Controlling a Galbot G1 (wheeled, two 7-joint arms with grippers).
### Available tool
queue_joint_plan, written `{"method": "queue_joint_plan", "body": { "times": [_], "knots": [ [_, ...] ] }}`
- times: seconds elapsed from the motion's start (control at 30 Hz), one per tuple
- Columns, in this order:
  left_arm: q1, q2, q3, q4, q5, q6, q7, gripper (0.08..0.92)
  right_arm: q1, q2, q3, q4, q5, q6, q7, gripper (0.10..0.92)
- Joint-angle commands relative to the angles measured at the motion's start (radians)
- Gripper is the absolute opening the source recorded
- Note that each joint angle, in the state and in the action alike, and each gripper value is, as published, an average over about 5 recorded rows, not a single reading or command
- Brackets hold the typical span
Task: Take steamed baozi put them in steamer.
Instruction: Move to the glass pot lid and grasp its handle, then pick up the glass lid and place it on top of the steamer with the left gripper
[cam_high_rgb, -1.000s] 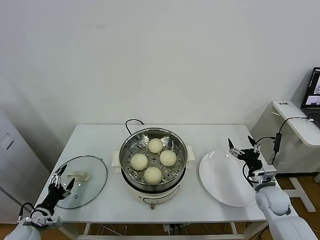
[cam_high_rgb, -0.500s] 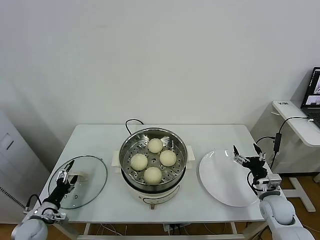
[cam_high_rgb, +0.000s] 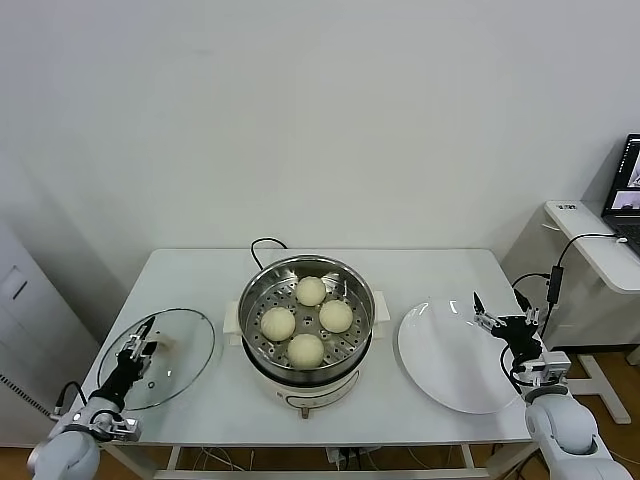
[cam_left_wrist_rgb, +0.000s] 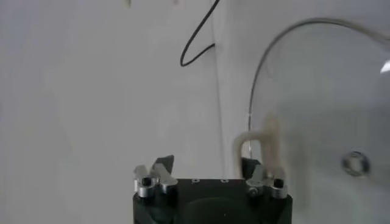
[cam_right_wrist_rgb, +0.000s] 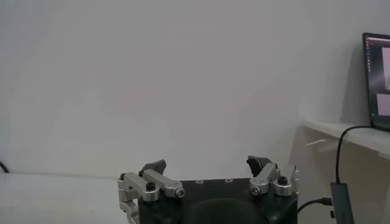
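All four baozi (cam_high_rgb: 307, 320) already sit on the perforated tray inside the steamer (cam_high_rgb: 306, 278), so the loading looks done and covering the pot (if that is wanted) seems the step in hand. The left gripper (cam_high_rgb: 138, 348) is at the glass lid (cam_high_rgb: 185, 340), jaws on either side of its handle (cam_left_wrist_rgb: 256, 149); whether they grip it I cannot tell. The right gripper (cam_high_rgb: 505, 318) hovers wide open over the plate (cam_high_rgb: 440, 360), holding nothing. Next: a firm hold on the handle.

Four steamed baozi (cam_high_rgb: 307, 319) sit in the steamer (cam_high_rgb: 306, 330). Left of it, the left gripper (cam_high_rgb: 140, 345) is over a glass lid (cam_high_rgb: 180, 345). Right of it lies a white plate (cam_high_rgb: 445, 360).
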Motion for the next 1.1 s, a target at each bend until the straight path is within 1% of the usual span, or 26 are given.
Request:
{"method": "queue_joint_plan", "body": {
  "times": [0.03,0.3,0.43,0.53,0.6,0.77,0.97,1.1],
  "knots": [
    [0.007,0.000,-0.018,-0.052,-0.019,0.022,-0.001,0.533,-0.005,0.003,0.008,0.007,-0.001,-0.001,0.000,0.823],
    [0.018,0.039,-0.047,-0.160,-0.041,0.066,0.057,0.299,-0.012,0.005,0.016,0.017,0.001,-0.001,-0.001,0.823],
    [0.021,0.060,-0.051,-0.217,-0.066,0.104,0.105,0.187,-0.016,0.006,0.021,0.022,0.001,0.000,-0.004,0.823],
    [0.021,0.081,-0.049,-0.267,-0.102,0.149,0.151,0.123,-0.017,0.005,0.024,0.024,0.001,0.000,-0.007,0.823],
    [0.017,0.100,-0.046,-0.309,-0.133,0.188,0.192,0.110,-0.015,0.002,0.025,0.025,0.003,-0.001,-0.008,0.823],
    [-0.003,0.152,-0.016,-0.431,-0.235,0.304,0.302,0.109,-0.006,-0.001,0.026,0.024,0.009,-0.003,-0.010,0.823],
    [-0.045,0.194,0.050,-0.577,-0.307,0.479,0.427,0.109,0.008,-0.004,0.017,0.018,0.007,-0.006,-0.017,0.823],
    [-0.052,0.206,0.100,-0.652,-0.298,0.597,0.484,0.109,0.036,-0.005,-0.008,-0.002,0.006,-0.006,-0.020,0.823]
  ]
}}
